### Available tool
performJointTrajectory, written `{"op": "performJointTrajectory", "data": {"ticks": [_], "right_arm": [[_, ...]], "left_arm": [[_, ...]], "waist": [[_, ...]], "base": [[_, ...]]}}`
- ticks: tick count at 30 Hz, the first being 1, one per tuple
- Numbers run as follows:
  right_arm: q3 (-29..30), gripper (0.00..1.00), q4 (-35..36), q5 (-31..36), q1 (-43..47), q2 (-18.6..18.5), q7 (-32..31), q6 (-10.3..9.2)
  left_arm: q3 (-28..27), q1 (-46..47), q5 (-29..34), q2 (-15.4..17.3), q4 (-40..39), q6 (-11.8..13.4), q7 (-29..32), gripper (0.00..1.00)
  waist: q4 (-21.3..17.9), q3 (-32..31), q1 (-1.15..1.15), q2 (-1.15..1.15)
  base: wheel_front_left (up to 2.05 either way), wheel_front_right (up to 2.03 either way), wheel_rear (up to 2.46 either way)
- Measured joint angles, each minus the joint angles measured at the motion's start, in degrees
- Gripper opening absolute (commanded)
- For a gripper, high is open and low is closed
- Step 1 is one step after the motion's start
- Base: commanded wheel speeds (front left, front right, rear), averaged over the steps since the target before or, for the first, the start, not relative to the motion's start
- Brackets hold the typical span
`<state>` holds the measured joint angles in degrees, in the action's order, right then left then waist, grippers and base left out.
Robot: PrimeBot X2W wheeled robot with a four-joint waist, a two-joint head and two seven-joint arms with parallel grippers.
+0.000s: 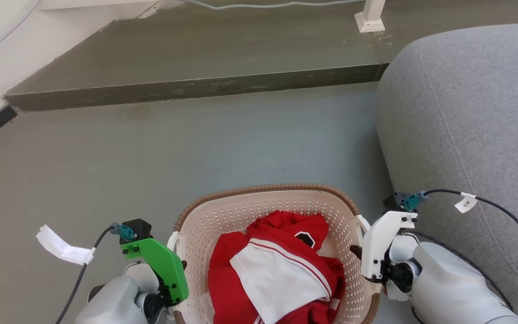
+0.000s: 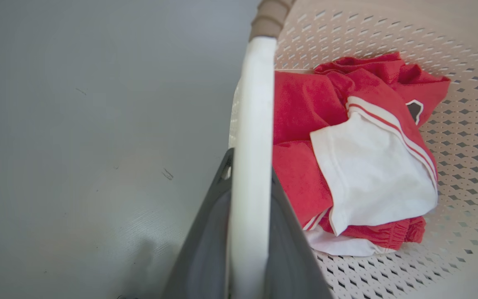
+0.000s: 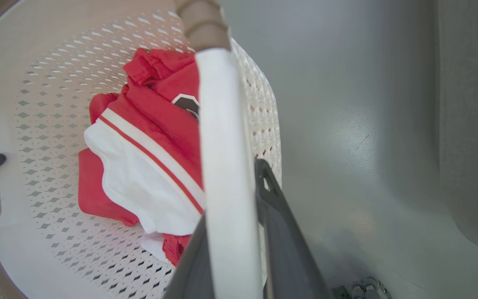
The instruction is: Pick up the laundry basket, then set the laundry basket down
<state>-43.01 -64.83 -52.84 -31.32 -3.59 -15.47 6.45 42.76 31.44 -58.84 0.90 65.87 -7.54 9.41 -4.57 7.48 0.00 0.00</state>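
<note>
**Head view: the basket is gripped at both side handles, with open floor ahead**

The laundry basket (image 1: 263,188) sits at the bottom centre of the frame, and its near end is cut off by the lower edge. A red and white garment (image 1: 277,265) lies bunched inside it. The left gripper (image 1: 180,266) meets the basket's rim at lower left, and the right gripper (image 1: 357,252) meets it at lower right.

In the left wrist view, the left gripper (image 2: 249,166) has its two dark fingers (image 2: 206,249) pressed against either side of the white handle (image 2: 251,104), one outside the basket and one inside. The right wrist view shows the same hold. There the right gripper (image 3: 230,199) has its fingers (image 3: 282,236) closed narrowly on the other white handle (image 3: 222,124).

The frames do not show whether the basket's base touches the floor.

Bare grey floor (image 1: 151,148) runs from the basket's far rim up to the dark edge of a raised step (image 1: 196,90) across the upper part of the frame. More bare floor lies to the left. On the right, a grey sofa (image 1: 466,112) stands close beside the basket and the right arm, leaving a narrow strip of floor between them. A white post (image 1: 369,18) stands on the step at top right.
</note>
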Motion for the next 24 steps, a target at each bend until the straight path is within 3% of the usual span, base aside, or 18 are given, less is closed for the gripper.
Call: {"op": "performJointTrajectory", "data": {"ticks": [24], "right_arm": [[-1.81, 0.00, -0.01, -1.72, -0.01, -0.12, -0.46, -0.02]], "left_arm": [[0.98, 0.00, -0.85, 0.19, 0.00, 0.00, 0.60, 0.00]], "waist": [[0.31, 0.52, 0.00, 0.00]], "base": [[0.00, 0.00, 0.00]]}}
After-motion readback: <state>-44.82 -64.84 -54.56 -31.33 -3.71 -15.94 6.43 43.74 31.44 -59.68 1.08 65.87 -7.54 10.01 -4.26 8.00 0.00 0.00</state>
